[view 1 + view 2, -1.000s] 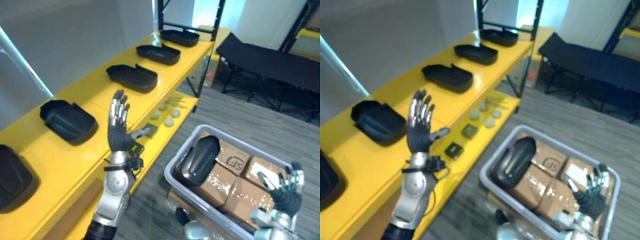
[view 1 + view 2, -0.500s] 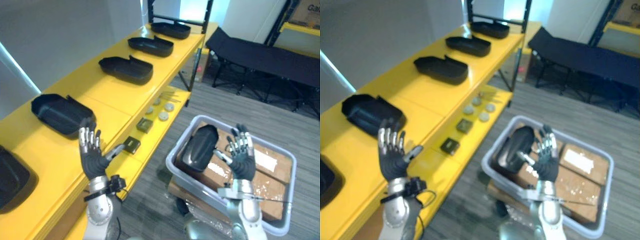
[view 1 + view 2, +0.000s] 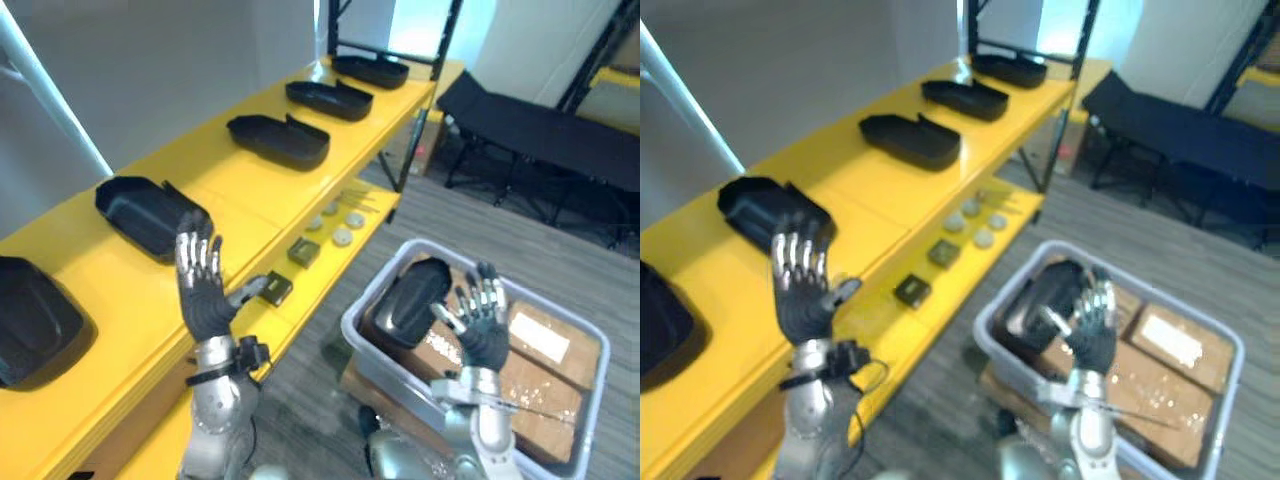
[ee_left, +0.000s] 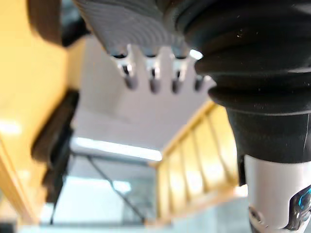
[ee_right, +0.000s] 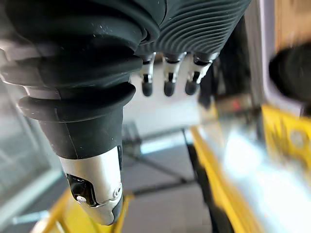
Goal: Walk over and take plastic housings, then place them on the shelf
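Yellow shelf [image 3: 232, 188] beside left hand [image 3: 205, 296], right hand [image 3: 484, 326], both splayed

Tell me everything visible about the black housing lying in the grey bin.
The plastic housing is a black, smooth, rounded shell, glossy like moulded plastic. It lies dome side up at a slant in the left end of the grey bin, resting on the cardboard boxes inside. The right hand hovers open close beside it, fingers straight, not curled round it.
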{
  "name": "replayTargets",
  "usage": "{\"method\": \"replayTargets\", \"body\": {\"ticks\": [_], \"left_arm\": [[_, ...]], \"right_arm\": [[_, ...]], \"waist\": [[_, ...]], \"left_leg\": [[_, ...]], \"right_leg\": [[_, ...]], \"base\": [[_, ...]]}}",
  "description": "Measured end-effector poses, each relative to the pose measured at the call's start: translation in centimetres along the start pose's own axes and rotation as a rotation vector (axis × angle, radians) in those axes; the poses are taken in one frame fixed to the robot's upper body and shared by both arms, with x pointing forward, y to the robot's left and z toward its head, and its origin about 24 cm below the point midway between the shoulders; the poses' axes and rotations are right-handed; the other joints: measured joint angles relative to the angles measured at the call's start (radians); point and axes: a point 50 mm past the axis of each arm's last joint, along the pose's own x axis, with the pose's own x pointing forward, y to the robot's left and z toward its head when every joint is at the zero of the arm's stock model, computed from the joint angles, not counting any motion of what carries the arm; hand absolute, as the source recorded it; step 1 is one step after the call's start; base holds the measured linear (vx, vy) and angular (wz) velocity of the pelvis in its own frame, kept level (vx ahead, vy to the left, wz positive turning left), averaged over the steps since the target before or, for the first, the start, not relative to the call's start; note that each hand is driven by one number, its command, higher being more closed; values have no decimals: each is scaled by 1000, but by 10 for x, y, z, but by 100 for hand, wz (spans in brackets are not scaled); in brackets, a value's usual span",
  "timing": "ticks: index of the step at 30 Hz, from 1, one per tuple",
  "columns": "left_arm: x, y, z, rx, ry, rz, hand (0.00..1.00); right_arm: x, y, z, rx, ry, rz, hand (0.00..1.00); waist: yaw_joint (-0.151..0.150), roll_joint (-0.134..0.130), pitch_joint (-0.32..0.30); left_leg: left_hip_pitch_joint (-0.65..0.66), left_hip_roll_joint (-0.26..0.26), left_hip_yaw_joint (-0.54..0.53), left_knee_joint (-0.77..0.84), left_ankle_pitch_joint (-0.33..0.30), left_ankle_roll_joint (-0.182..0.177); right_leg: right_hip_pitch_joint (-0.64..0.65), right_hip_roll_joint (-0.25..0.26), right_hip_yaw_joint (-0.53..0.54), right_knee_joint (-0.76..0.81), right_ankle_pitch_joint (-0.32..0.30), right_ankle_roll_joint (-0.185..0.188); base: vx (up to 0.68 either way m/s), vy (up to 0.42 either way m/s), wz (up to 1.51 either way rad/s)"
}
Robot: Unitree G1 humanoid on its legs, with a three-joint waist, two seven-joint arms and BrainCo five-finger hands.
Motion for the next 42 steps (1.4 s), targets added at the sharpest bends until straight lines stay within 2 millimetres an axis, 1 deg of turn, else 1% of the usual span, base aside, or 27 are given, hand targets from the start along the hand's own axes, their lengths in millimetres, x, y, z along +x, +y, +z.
{"method": "replayTargets", "body": {"ticks": [1,3,5,7,8,9,10,12,13,14,15,17,19,20,21,22,24,27,28,30,32,33,35,36,38,39,42], "left_arm": [[-2,2,-2,6,13,20,0],[-1,4,-1,8,6,29,0],[1,10,-1,25,0,54,0],[2,13,-1,31,0,75,0],[2,17,-3,41,8,95,0],[2,19,-5,48,15,108,0],[2,26,-14,78,52,137,0],[-1,29,-25,102,110,149,0],[0,32,-26,114,113,157,0],[4,34,-27,119,108,159,0],[5,35,-28,123,110,165,0],[2,40,-29,125,124,198,0],[3,47,-27,138,110,234,0],[4,50,-26,143,105,246,0],[3,53,-26,151,105,256,0],[2,54,-26,164,114,257,0],[-3,53,-32,190,168,248,0],[-9,53,-48,290,283,221,0],[-19,57,-65,324,415,188,0],[-33,55,-86,353,558,117,0],[-69,54,-123,396,830,25,0],[-80,55,-131,410,889,9,0],[-109,66,-149,468,1053,0,0],[-114,70,-152,479,1078,5,0],[-123,77,-157,505,1116,10,0],[-122,77,-157,503,1106,9,0],[-117,75,-156,483,1047,1,0]], "right_arm": [[-5,-3,-2,-11,17,5,0],[-8,-4,-3,-23,28,13,0],[-9,-5,-2,-30,27,13,0],[-9,-6,-3,-31,30,9,0],[-9,-6,-3,-31,31,6,0],[-9,-6,-4,-31,32,3,0],[-7,-8,-5,-38,33,-7,0],[-4,-15,-9,-58,42,-39,0],[-2,-19,-13,-71,54,-57,0],[-3,-24,-14,-78,64,-86,0],[-5,-28,-15,-87,76,-99,0],[-11,-36,-22,-114,129,-120,0],[-9,-41,-26,-122,165,-133,0],[-9,-40,-29,-120,177,-134,0],[-10,-41,-34,-117,205,-139,0],[-10,-43,-40,-100,233,-149,0],[-10,-51,-47,-98,277,-178,0],[-1,-59,-55,-116,316,-198,0],[9,-60,-58,-135,327,-193,0],[25,-61,-58,-156,317,-193,0],[62,-68,-55,-219,305,-213,0],[72,-70,-54,-224,305,-223,0],[116,-71,-40,-244,271,-249,0],[128,-69,-34,-251,254,-247,0],[166,-68,-8,-263,199,-260,0],[175,-68,-1,-263,185,-263,0],[209,-67,38,-243,103,-268,0]], "waist": [[-7,11,7],[-3,14,6],[-8,17,3],[-10,17,2],[-9,11,-1],[-10,3,-5],[-16,1,-12],[-22,23,-28],[-22,34,-30],[-37,26,-21],[-42,22,-14],[-54,36,-26],[-48,54,-34],[-48,60,-34],[-47,63,-33],[-40,55,-25],[-37,49,-15],[-29,55,2],[-26,62,7],[-25,66,18],[-11,72,45],[-5,72,48],[15,74,97],[19,75,110],[34,84,165],[36,87,178],[56,114,232]], "left_leg": [[1,15,40,-6,8,14],[0,40,113,-18,31,10],[2,55,197,-85,95,4],[12,61,238,-145,141,-7],[15,60,262,-169,160,-23],[14,57,263,-175,165,-27],[8,44,255,-210,181,-28],[-1,28,249,-293,212,-7],[1,34,255,-341,240,1],[8,34,260,-349,262,-36],[30,19,254,-353,268,-45],[41,26,257,-372,277,-52],[37,39,290,-373,280,-48],[36,45,305,-374,284,-49],[40,51,318,-377,288,-51],[51,52,331,-378,291,-52],[47,53,324,-371,293,-50],[29,43,306,-373,297,-44],[13,38,290,-370,298,-42],[-5,23,252,-374,309,-31],[-14,4,223,-385,319,-33],[-20,-1,217,-384,321,-30],[-27,-16,202,-377,323,-30],[-38,-20,198,-368,323,-30],[-79,-41,169,-337,319,-23],[-95,-45,159,-326,318,-21],[-169,-59,129,-265,307,-3]], "right_leg": [[-10,-22,-98,-5,-52,-57],[-64,-44,-228,106,-71,-82],[-86,-96,-311,306,-129,-113],[-48,-148,-337,417,-212,-119],[-1,-180,-344,429,-268,-100],[11,-187,-352,402,-275,-85],[14,-171,-370,342,-262,-63],[20,-133,-361,198,-202,-1],[49,-119,-348,83,-172,-3],[46,-137,-365,142,-241,-68],[49,-139,-376,150,-237,-57],[60,-110,-369,130,-216,-62],[70,-83,-349,31,-158,-63],[80,-80,-353,-11,-152,-64],[96,-83,-389,-58,-142,-81],[115,-88,-412,-88,-106,-83],[121,-85,-411,-116,-81,-86],[141,-89,-418,-175,-43,-92],[155,-97,-443,-216,-23,-90],[155,-112,-466,-227,-12,-87],[155,-131,-486,-229,2,-75],[154,-137,-491,-231,7,-70],[156,-154,-495,-231,24,-64],[152,-160,-496,-231,28,-62],[135,-186,-511,-226,39,-54],[127,-194,-520,-220,40,-52],[80,-220,-539,-184,43,-48]], "base": [[-337,9,-124],[-253,18,-120],[-186,-27,-115],[-29,-92,-76],[32,-122,-76],[5,-153,-78],[-56,-145,-70],[-66,-130,-77],[-29,-125,-55],[3,-122,-30],[-10,-181,-4],[-13,-106,-27],[-23,-32,-54],[-77,1,-48],[-59,20,-39],[-46,22,-34],[-33,-5,-15],[-9,-4,2],[-12,51,18],[-33,57,34],[-52,43,34],[-54,72,24],[-73,95,15],[-122,116,12],[-152,99,27],[-152,81,41],[-127,63,31]]}}
